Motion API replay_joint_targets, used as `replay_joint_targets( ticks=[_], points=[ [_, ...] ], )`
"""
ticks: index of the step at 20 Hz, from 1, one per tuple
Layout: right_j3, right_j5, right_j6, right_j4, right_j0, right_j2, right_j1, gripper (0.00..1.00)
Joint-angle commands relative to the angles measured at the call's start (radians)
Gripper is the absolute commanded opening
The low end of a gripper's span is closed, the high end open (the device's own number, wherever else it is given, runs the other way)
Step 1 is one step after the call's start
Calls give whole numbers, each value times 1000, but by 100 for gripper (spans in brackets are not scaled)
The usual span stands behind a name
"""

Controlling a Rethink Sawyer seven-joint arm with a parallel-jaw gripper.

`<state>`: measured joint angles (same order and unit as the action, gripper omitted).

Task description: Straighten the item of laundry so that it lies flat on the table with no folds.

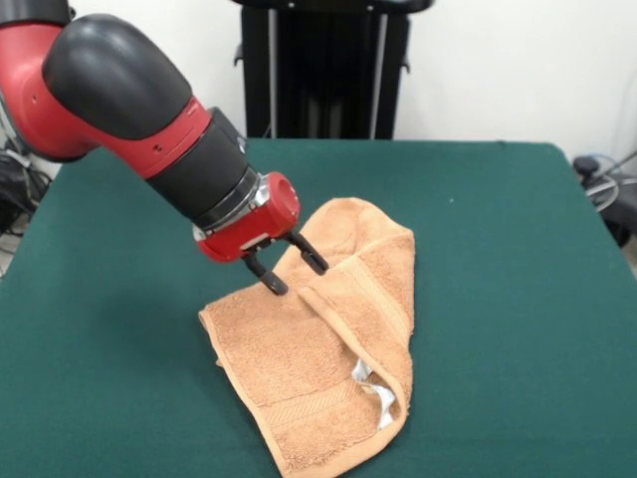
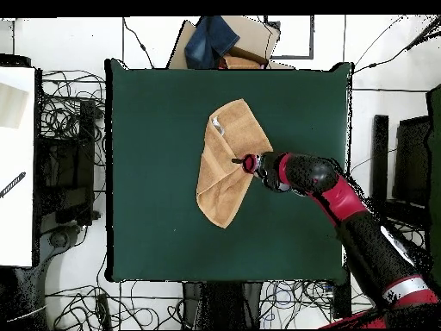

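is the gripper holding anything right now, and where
Nothing is held. The gripper is open, its tips at a fold edge of the towel.

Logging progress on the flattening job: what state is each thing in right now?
towel: folded over itself, not flat, white label showing.
gripper: open, fingers at the towel's folded edge, holding nothing.
table: towel lies on its green top.

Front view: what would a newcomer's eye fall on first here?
The red and black arm reaches in from the upper left, its end effector open, tips at the upper edge of the orange-tan towel. The towel lies mid-table on the dark green table, its right side folded over, a white label showing near the front fold.
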<state>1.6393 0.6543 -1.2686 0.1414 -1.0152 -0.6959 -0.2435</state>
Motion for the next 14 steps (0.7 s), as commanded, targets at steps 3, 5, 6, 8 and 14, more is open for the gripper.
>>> replay_joint_targets(
  ticks=[3, 5, 6, 8, 14],
  points=[
    [2, -8, -1, 59, -7, 37, -3, 100],
    [25, -50, -15, 70, -4, 35, 1, 100],
    [33, -67, -19, 73, -5, 33, 8, 100],
    [42, -100, -21, 82, -6, 30, 22, 100],
    [81, -172, -45, 113, -6, 30, 33, 100]
  ],
)
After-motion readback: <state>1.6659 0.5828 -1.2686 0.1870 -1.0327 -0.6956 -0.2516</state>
